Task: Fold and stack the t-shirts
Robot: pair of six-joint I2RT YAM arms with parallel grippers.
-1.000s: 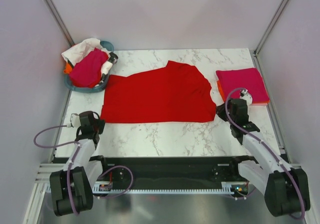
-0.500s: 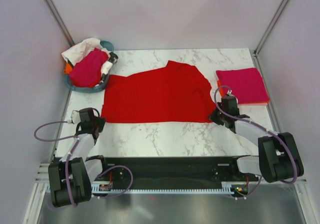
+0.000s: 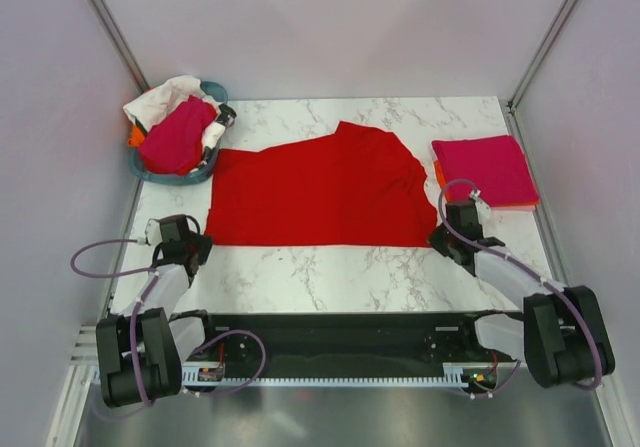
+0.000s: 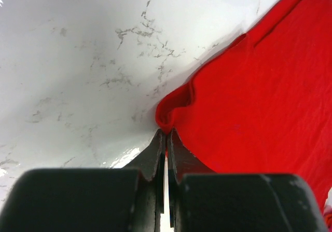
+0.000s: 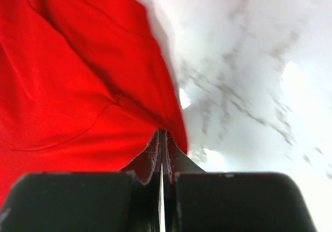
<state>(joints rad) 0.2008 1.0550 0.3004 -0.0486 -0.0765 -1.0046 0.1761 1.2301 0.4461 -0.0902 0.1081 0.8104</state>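
Overhead, the bright red cloth t-shirt (image 3: 315, 192) lies spread; only the wrist cameras show left gripper (image 4: 166, 134) and right gripper (image 5: 161, 133) clamped closed on its near corners.

Bright red shirt (image 3: 315, 192) on white, grey-veined marble surface (image 3: 330, 272); magenta shirt (image 3: 485, 167) over orange shirt (image 3: 438, 175); teal tub (image 3: 180, 177).

This is a robotics lab test cell, not a home. A marble-patterned table (image 3: 330, 277) is boxed in on the left, far and right sides by plain pale panels (image 3: 330, 27) with bare metal posts (image 3: 108, 25) at the far corners. The left arm (image 3: 165, 292) and right arm (image 3: 510, 277) are bolted to a black rail (image 3: 330, 339) along the near edge, with purple cables (image 3: 88, 259) looping loose. The only homely things are a red t-shirt (image 3: 310, 192), a folded magenta and orange stack and a teal tub (image 3: 185, 176) of clothes
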